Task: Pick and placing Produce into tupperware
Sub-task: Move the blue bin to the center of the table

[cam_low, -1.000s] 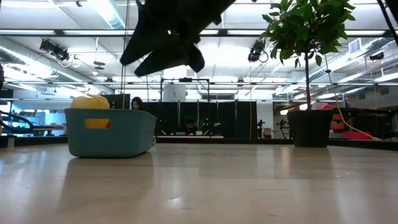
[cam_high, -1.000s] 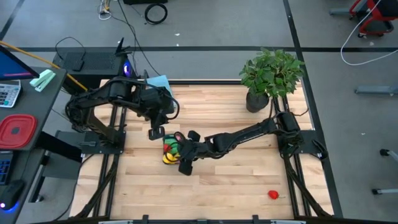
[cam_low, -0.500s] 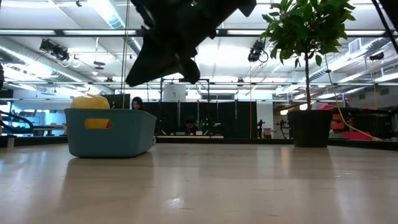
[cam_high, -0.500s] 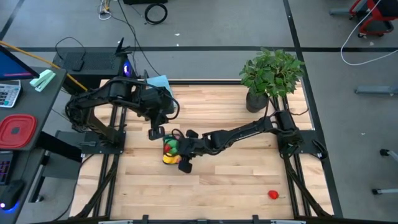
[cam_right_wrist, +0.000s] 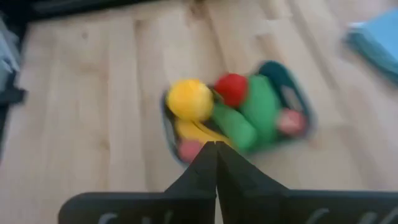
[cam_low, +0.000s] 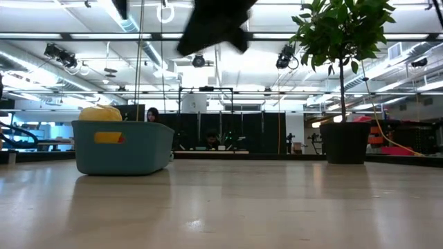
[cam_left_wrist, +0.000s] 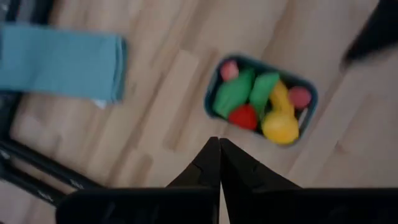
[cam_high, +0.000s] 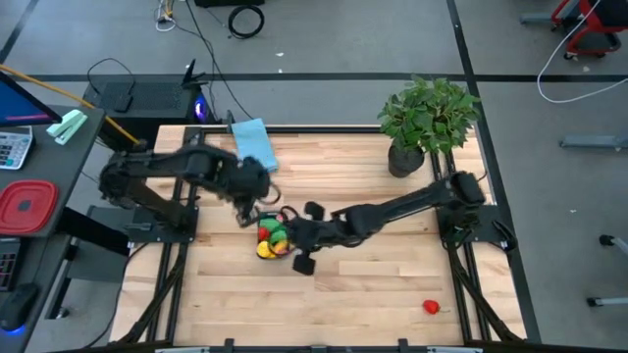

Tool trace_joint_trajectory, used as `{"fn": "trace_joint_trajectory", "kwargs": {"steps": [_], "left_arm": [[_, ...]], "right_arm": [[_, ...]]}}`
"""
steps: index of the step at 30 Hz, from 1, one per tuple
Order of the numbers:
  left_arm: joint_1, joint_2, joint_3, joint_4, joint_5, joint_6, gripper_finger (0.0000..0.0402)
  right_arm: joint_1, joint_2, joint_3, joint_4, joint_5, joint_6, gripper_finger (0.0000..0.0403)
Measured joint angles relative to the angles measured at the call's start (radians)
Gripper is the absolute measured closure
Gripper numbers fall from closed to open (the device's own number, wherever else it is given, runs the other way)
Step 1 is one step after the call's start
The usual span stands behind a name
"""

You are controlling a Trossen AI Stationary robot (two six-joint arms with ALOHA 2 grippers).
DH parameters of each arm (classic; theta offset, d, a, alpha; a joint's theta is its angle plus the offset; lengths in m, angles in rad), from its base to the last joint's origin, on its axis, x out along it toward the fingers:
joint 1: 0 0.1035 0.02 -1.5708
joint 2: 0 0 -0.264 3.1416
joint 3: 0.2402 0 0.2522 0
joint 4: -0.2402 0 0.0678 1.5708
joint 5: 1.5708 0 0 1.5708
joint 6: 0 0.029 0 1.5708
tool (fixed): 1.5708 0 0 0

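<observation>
The teal tupperware [cam_high: 273, 238] stands on the table left of centre. It holds the produce: a yellow banana [cam_left_wrist: 279, 118], green pieces [cam_left_wrist: 247, 92] and red ones [cam_left_wrist: 243, 116]. In the low view a yellow piece [cam_low: 100, 113] shows above the tub's rim [cam_low: 123, 146]. Another red piece [cam_high: 430, 307] lies on the table at the near right. My left gripper [cam_high: 255, 216] hangs shut above the table beside the tub's far-left side. My right gripper [cam_high: 291, 244] hangs shut just right of the tub. Neither holds anything.
A light blue folded cloth [cam_high: 253, 143] lies at the far edge, left of centre. A potted plant [cam_high: 427, 120] stands at the far right corner. A red container [cam_high: 26, 207] sits off the table to the left. Bare wood stretches along the near side.
My left arm has swung lower and back toward the table's left, uncovering the blue cloth, while its gripper stays by the tub. My right gripper has risen and drawn a little toward the table's right edge, away from the tub.
</observation>
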Motion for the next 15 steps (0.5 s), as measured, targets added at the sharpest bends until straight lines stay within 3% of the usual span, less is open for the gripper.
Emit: {"fn": "trace_joint_trajectory", "kwargs": {"steps": [7,15], "left_arm": [[-0.201,-0.162,-0.27,0.044,-0.004,-0.311,0.0396],[-0.485,-0.274,-0.645,0.431,-0.037,-0.569,0.0396]], "right_arm": [[0.11,-0.2,0.0,-0.256,0.231,0.068,0.04],[0.278,-0.347,0.0,-0.368,0.417,0.182,0.04]]}}
